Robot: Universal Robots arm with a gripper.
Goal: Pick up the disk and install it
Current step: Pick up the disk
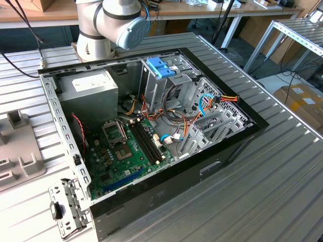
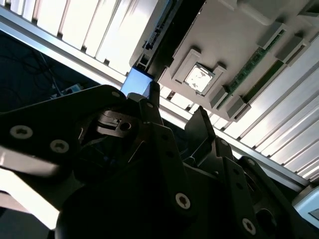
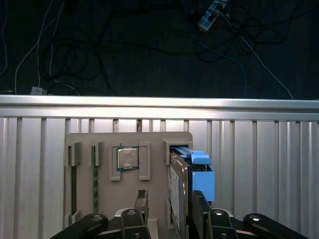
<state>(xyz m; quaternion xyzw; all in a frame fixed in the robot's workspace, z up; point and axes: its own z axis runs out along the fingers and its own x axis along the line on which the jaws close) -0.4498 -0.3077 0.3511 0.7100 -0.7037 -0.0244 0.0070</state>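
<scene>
The disk (image 3: 178,186) stands on its edge in a slot of a grey parts holder (image 3: 154,140), grey metal with bright blue side rails. In the second wrist view a corner of its blue rail (image 2: 135,82) peeks past the fingers. My gripper (image 3: 170,199) hangs just above the disk and is open. One dark finger (image 3: 141,201) is clear of the disk's flat side, and the other finger (image 3: 199,205) is close against the blue rail. In the second wrist view the gripper (image 2: 175,114) appears as two dark fingertips in front of the holder (image 2: 239,30).
The holder also carries a processor chip (image 3: 127,158) and memory sticks (image 3: 94,184) in its other slots. In the exterior view an open computer case (image 1: 151,126) lies on the slatted metal table (image 1: 262,186), with a light-blue bracket (image 1: 160,67) on its drive cage and the arm's base (image 1: 108,25) behind.
</scene>
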